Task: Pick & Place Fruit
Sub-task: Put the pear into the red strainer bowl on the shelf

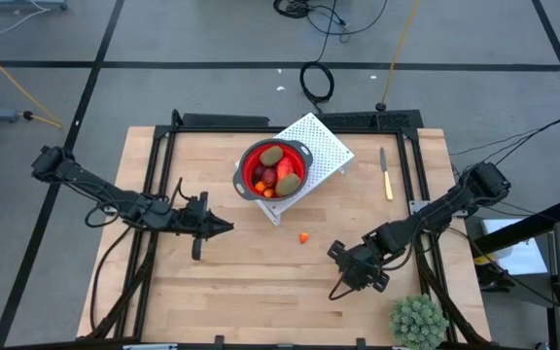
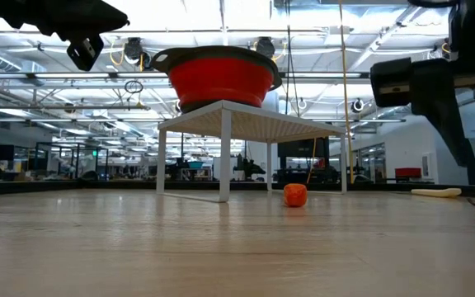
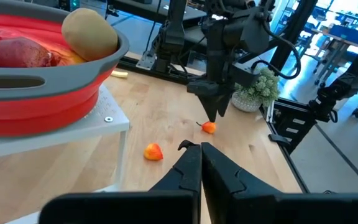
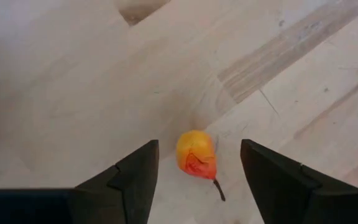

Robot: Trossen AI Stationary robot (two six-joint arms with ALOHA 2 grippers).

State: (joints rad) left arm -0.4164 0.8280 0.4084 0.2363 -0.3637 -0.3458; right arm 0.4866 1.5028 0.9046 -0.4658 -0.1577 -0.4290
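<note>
right tool (image 4: 194, 171) released, fingers spread either side of a small orange-red fruit piece (image 4: 196, 155) lying on the wooden surface (image 1: 261, 282). left tool (image 3: 199, 163) clenched, empty, above the surface beside the red bowl (image 1: 273, 168) of fruit.

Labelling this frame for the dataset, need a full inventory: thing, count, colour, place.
bowl: 1, red with grey rim, on the white rack at table's far middle
white rack: 1, perforated, under the bowl
fruit in bowl: several, brown-green ovals, dark red and orange pieces
small orange fruit: 1, on bare table in front of the rack
orange-red fruit: 1, on the table between the right gripper's open fingers
knife: 1, pale handle, right of the rack
spiky plant: 1, green, near right corner
table: 1, light wood
left gripper: shut, empty, left of centre
right gripper: open, near right
</note>
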